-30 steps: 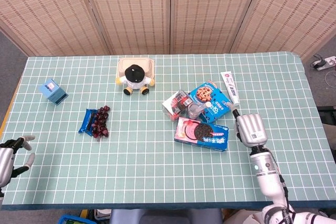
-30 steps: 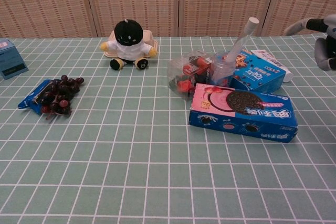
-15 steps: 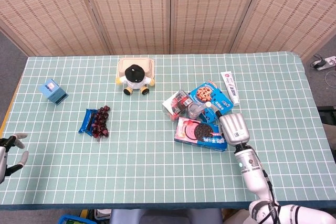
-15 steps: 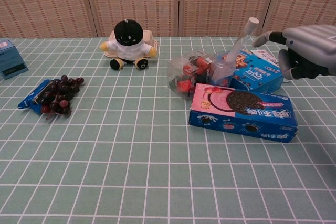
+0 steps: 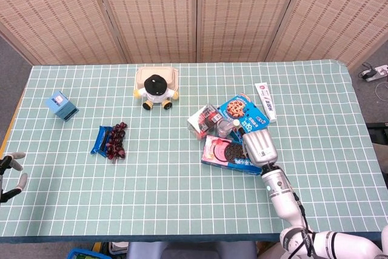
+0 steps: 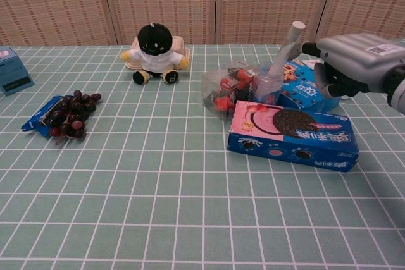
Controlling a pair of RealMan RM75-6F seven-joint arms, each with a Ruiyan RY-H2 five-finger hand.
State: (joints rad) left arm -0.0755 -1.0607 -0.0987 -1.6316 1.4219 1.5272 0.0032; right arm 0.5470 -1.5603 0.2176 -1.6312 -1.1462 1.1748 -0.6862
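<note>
Seemingly, right hand (image 6: pixel 354 61) touches the tube (image 6: pixel 283 49).

Illumination is bright, even and diffuse in both views, evidently from overhead. Shadows are short and soft, lying close beneath the objects. No strong glare noted. Focus is sharp across the table (image 5: pixel 182 198) in both views. No evident motion blur or edge distortion.

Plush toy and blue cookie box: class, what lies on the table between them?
In the chest view, between the plush toy and the blue cookie box lies a clear packet of red and black items and a clear bottle with a white-tipped tube; otherwise bare checked cloth.
</note>
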